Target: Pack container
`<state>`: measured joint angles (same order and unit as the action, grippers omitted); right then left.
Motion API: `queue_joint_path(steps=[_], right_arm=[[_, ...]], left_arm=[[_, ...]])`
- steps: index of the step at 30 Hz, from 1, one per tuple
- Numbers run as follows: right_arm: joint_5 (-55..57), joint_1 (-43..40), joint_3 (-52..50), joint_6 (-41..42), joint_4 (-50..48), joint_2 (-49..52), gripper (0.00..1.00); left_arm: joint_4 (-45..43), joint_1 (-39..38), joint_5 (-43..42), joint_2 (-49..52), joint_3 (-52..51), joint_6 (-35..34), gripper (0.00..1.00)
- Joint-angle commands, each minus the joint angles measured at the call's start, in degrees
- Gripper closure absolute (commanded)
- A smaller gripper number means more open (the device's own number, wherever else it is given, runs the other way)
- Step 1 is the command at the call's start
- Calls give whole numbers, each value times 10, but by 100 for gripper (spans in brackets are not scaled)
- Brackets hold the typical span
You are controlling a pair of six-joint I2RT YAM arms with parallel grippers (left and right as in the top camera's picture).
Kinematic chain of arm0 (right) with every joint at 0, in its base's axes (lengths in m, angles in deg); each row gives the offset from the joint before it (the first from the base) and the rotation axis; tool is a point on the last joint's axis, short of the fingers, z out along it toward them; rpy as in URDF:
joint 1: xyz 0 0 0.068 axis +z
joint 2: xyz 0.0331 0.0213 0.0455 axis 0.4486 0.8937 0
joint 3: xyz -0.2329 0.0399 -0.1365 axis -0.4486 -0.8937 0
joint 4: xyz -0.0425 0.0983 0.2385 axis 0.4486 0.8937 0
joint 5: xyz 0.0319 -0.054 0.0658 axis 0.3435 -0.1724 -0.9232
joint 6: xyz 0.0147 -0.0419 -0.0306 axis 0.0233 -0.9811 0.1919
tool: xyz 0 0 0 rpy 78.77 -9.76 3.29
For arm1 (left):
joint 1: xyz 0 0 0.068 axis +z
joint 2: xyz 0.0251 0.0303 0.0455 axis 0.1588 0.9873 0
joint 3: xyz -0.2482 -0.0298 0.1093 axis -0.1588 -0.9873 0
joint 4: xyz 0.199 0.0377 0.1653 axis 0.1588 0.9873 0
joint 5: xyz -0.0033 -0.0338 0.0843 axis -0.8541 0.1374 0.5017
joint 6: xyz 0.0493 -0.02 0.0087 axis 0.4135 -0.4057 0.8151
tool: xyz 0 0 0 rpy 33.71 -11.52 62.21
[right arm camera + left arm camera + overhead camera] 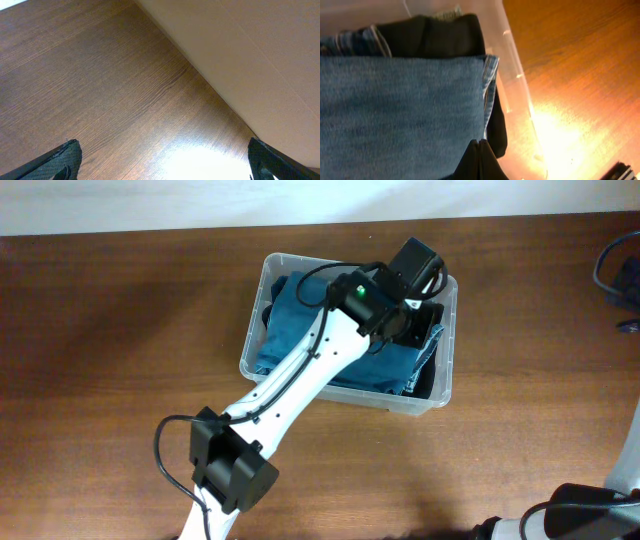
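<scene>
Seen from overhead, the container [254,320] sits near the middle of the wooden surface [110,330], open side up. Its long axis runs roughly across the picture, dipping slightly toward the right. Folded jeans [300,320] fill most of it, so packing looks well along. Nothing else waits on the surface in view, and I cannot tell whether more is meant to go in. The left gripper [418,328] hangs over the tub's right end. In the left wrist view its fingers [472,167] are pressed together with nothing between them, just above the denim's hemmed edge; a dark garment [435,35] shows beneath the denim, and the container's clear wall runs alongside. In the right wrist view the right gripper [162,155] is spread wide and empty over bare surface, with no container in sight.
</scene>
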<state>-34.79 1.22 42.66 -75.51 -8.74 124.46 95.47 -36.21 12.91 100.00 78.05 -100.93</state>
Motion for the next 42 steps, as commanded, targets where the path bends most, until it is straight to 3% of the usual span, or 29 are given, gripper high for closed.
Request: queue_joint_path(steps=[1, 10, 17, 23, 24, 25, 27, 31, 35, 42], right_arm=[[7, -1, 3, 8, -2, 0, 1], [7, -1, 3, 8, -2, 0, 2], [7, -1, 3, 8, -2, 0, 1], [7, -1, 3, 8, -2, 0, 1], [7, -1, 3, 8, -2, 0, 1], [7, -1, 3, 8, -2, 0, 1], [7, -1, 3, 8, -2, 0, 1], [7, -1, 3, 8, -2, 0, 1], [7, -1, 3, 8, -2, 0, 1], [7, -1, 3, 8, -2, 0, 2]], left_arm=[[-13, 0, 6, 26, 4, 5, 99], [-19, 0, 5, 122, 4, 5, 99], [-15, 4, 48, 103, 58, 11, 98], [78, 40, 195, 35, 185, 11, 83], [100, 52, 215, 20, 201, 11, 73], [120, 66, 234, 5, 213, 11, 32], [148, 94, 260, -20, 224, 11, 4], [188, 172, 274, -69, 224, 8, 1], [239, 276, 257, -96, 224, -50, 1], [323, 398, 245, -97, 222, -51, 1]])
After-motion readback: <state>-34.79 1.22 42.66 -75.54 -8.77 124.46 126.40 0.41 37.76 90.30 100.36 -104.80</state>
